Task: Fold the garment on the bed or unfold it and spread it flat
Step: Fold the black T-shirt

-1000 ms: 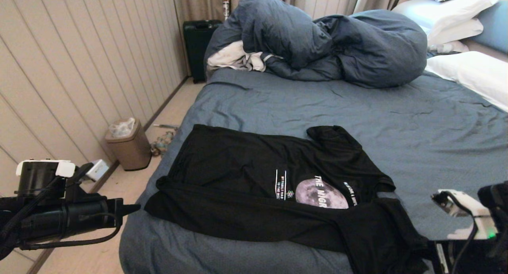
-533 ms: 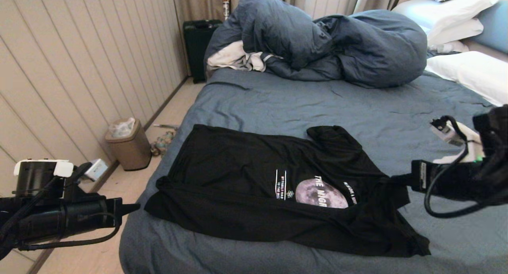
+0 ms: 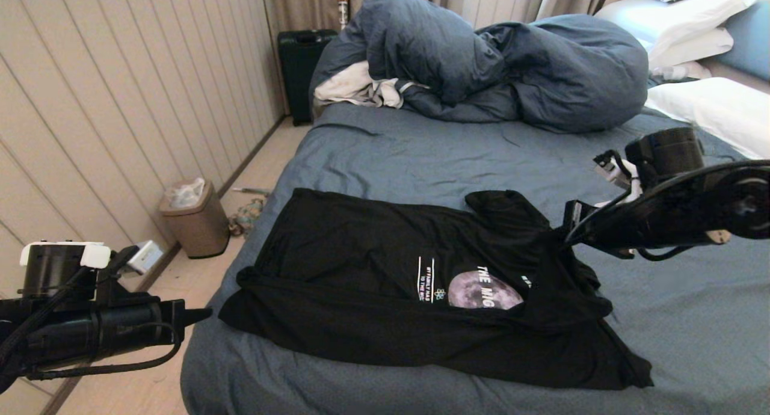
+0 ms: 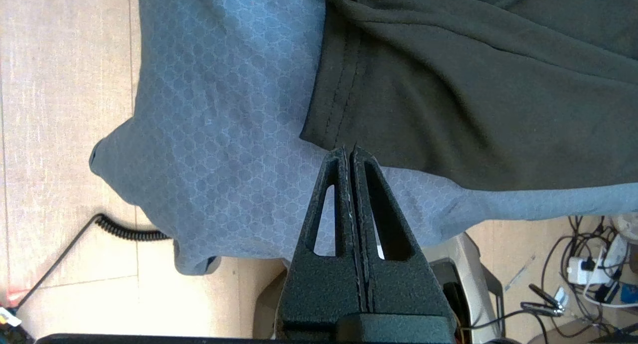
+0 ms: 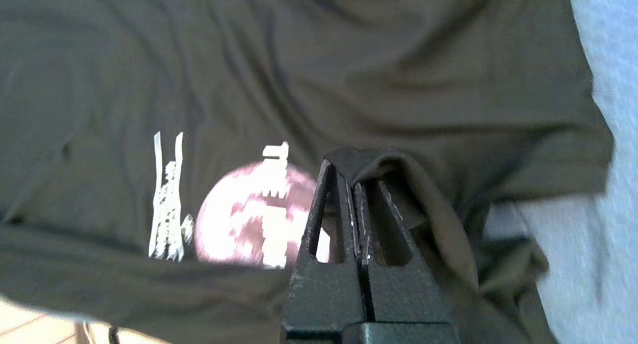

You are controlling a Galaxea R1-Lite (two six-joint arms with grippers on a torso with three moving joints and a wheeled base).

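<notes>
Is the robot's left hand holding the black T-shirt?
No, the left gripper has its jaws shut on nothing, just short of the black T-shirt hem, above the blue bed sheet.

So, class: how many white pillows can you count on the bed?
3, all at the bed's far right: two stacked pillows at the back, one pillow nearer. Others may lie out of view.

You lose part of the moon print (image 3: 485, 295) under a fold of the garment (image 3: 361, 264), its lettering cut short, right gripper (image 5: 351, 177) tips buried in cloth, pillows (image 3: 716, 111) cropped at the edge.
</notes>
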